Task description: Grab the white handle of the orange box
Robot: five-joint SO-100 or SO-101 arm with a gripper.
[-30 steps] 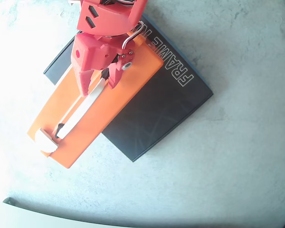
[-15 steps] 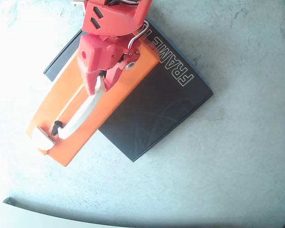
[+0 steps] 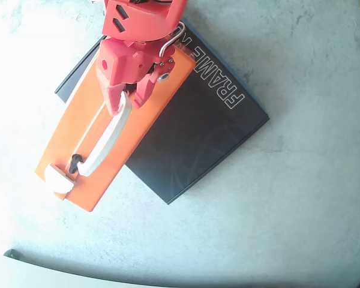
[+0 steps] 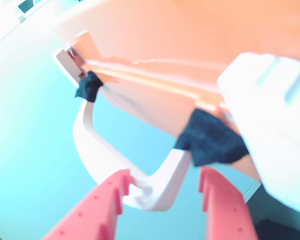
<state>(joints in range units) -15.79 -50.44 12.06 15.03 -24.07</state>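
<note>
The orange box (image 3: pixel 69 162) lies slantwise at the left of the overhead view, partly on a black folder. Its white handle (image 3: pixel 105 141) runs along the lid and is tied on by black straps (image 3: pixel 75 161). My red gripper (image 3: pixel 127 103) is over the handle's upper end, one finger on each side. In the wrist view the handle (image 4: pixel 97 150) loops down from the orange box (image 4: pixel 200 45) between my gripper's (image 4: pixel 165 174) two red fingers. The left finger (image 4: pixel 102 210) touches it and the right finger (image 4: pixel 222 207) stands slightly apart. The jaws are open around the handle.
A black folder (image 3: pixel 210 120) with white "FRAME" lettering lies under and to the right of the box. A white latch (image 3: pixel 57 179) sits at the box's lower end. A metal hook (image 3: pixel 171 42) sticks out beside my wrist. The grey tabletop (image 3: pixel 276 216) surrounds them.
</note>
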